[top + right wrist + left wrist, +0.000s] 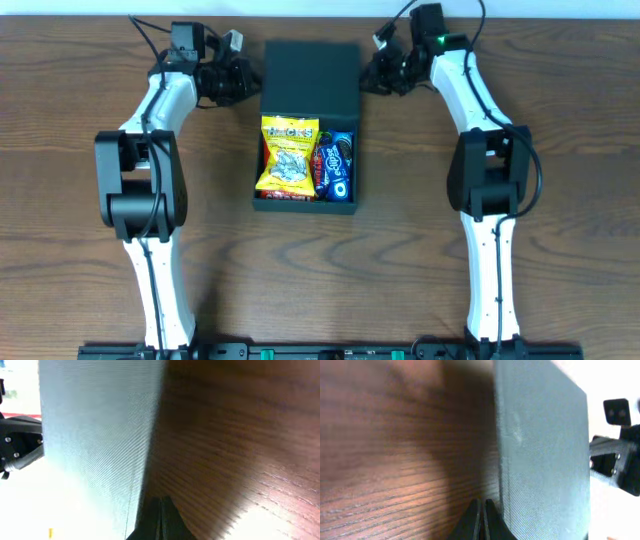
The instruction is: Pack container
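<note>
The dark teal-green container [345, 203] lies at the table's middle, its flap lid [310, 80] raised partway at the back. Inside lie a yellow snack packet [288, 155] and a blue cookie packet [338, 165]. My left gripper [248, 82] is shut and empty, its tips against the lid's left edge; the left wrist view shows the shut fingers [481, 519] beside the lid [545, 450]. My right gripper [370, 72] is shut and empty at the lid's right edge; the right wrist view shows its fingers [161, 519] beside the lid [95, 430].
The brown wooden table [560, 300] spreads all round the container. Both arm bases stand at the table's near edge. The opposite arm shows past the lid in each wrist view.
</note>
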`<action>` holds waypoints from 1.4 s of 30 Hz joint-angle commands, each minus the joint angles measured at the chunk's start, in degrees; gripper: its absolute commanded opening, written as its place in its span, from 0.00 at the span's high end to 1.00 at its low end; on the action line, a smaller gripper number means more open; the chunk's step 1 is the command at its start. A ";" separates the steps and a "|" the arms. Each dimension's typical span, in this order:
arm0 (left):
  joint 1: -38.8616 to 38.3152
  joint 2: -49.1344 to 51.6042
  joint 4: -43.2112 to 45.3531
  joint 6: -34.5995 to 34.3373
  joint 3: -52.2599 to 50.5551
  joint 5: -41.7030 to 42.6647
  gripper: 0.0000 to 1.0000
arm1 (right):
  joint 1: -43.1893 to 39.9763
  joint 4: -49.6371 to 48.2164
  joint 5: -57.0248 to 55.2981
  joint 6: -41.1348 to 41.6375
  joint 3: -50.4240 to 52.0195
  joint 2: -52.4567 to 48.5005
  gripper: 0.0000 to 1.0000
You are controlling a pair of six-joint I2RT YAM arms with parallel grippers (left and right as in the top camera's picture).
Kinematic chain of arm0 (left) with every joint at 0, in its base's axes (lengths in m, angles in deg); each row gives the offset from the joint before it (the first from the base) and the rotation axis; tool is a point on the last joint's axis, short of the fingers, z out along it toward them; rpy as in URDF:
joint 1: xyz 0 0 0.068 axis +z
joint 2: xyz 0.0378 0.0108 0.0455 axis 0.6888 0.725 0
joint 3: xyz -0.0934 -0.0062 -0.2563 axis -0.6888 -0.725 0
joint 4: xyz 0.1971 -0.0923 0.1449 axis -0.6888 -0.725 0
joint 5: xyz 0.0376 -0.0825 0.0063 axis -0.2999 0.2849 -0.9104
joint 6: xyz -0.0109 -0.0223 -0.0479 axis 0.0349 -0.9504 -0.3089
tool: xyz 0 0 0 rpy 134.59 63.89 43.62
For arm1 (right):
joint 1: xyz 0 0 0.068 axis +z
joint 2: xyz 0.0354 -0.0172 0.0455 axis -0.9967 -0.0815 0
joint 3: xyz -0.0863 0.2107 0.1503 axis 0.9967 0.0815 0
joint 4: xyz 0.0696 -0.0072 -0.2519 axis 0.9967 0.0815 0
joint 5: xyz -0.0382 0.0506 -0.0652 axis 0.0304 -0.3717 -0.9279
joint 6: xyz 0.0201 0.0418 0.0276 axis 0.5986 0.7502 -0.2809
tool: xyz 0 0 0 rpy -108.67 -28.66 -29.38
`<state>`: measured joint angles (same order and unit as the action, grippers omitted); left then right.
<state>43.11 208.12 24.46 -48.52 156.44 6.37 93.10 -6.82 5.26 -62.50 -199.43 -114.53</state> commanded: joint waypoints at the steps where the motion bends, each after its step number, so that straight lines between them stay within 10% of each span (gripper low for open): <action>1: -0.13 -7.65 0.02 6.51 1.97 2.60 0.94 | -0.20 -0.07 1.44 -4.22 -2.40 7.13 0.98; 16: 0.79 -28.52 -27.85 38.05 1.97 -2.16 0.94 | 0.24 24.57 -10.95 -31.21 -2.40 27.85 0.98; 35: 0.74 -32.37 -42.18 39.91 -1.46 -16.00 0.94 | -0.26 31.08 -31.67 -16.35 -2.40 31.95 0.98; 42: 1.16 -33.07 -42.16 35.45 -15.50 -8.26 0.94 | -0.57 32.17 -31.85 -13.16 -2.38 32.68 0.98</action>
<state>43.87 175.75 -17.79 -10.99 144.16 -5.83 92.99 24.81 -25.73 -77.78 -201.17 -83.01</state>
